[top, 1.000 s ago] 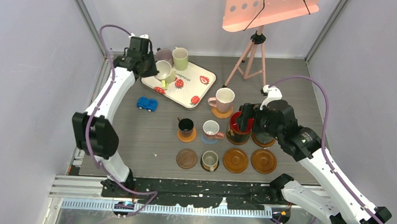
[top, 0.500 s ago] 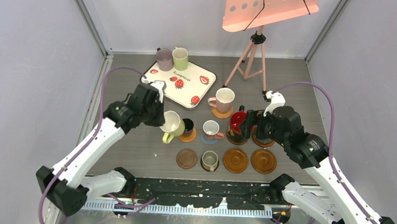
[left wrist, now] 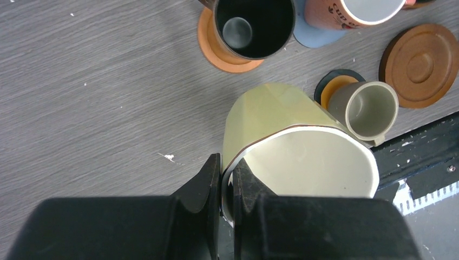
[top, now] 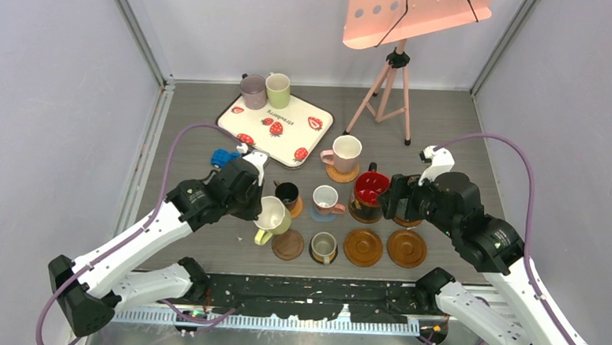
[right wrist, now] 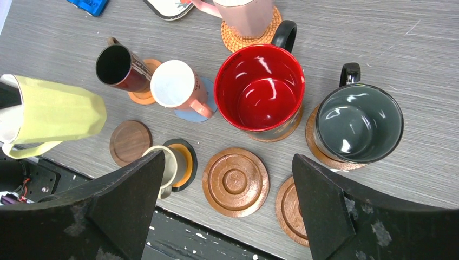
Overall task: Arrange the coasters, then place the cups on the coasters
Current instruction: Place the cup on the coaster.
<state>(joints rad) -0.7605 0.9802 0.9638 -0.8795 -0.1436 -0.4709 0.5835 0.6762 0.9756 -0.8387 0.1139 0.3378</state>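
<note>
The left gripper (left wrist: 226,179) is clamped on the rim of the yellow-green cup (left wrist: 270,114), 1 finger inside and 1 outside. It holds the cup tilted over the table (top: 447,132), and from above the cup overlaps the far left edge of the bare dark wood coaster (top: 288,244). The cup seems to hang clear of that coaster, though the angle leaves it unsure. In the same near row, the small grey cup (top: 323,246) stands on the black coaster with orange centre (right wrist: 187,162), and to its right lie 2 empty glossy brown coasters (top: 363,247) (top: 406,248). Behind them, the small black cup (top: 287,193) stands on the orange coaster (left wrist: 214,51), the coral cup (top: 326,199) on the blue coaster (right wrist: 200,115), and the red-inside mug (top: 371,193) and the dark grey mug (right wrist: 359,123) each on a brown coaster. The right gripper (right wrist: 227,160) hovers above these last 2 mugs with its jaws spread wide, holding nothing. Farther back, the pink cup (top: 343,152) sits on a woven coaster (right wrist: 273,27). The mauve cup (top: 252,91) and the green cup (top: 278,90) stand at the far edge of the strawberry tray (top: 250,122).
</note>
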